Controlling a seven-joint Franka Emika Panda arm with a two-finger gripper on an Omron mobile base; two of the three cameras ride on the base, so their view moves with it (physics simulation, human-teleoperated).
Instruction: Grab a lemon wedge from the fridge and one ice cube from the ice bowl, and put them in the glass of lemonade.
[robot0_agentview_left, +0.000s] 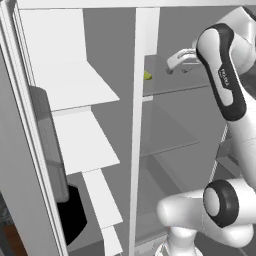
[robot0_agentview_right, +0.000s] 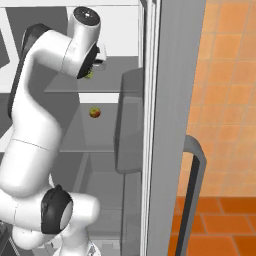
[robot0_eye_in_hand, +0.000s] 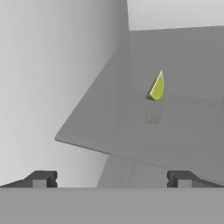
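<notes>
The fridge (robot0_agentview_left: 137, 130) stands with its doors open. A tiny yellow-green lemon wedge (robot0_agentview_left: 147, 75) rests on an upper glass shelf (robot0_eye_in_hand: 100, 127), around its middle. In the hand view the lemon wedge (robot0_eye_in_hand: 156, 86) stands on its edge ahead of the gripper (robot0_eye_in_hand: 112, 179), up and to the right. The fingertips (robot0_eye_in_hand: 41, 178) are spread wide with nothing between them. From the left base view the gripper (robot0_agentview_left: 170, 67) hovers just right of the wedge, a short gap away. In the right base view the arm covers most of the lemon wedge (robot0_agentview_right: 89, 75).
A small red-yellow fruit (robot0_agentview_right: 95, 112) sits on the shelf below. White shelves line the fridge's left compartment. The right door (robot0_agentview_right: 175, 100) with its dark handle (robot0_agentview_right: 197, 170) stands close beside the arm. An orange tiled wall (robot0_agentview_right: 230, 75) is further right.
</notes>
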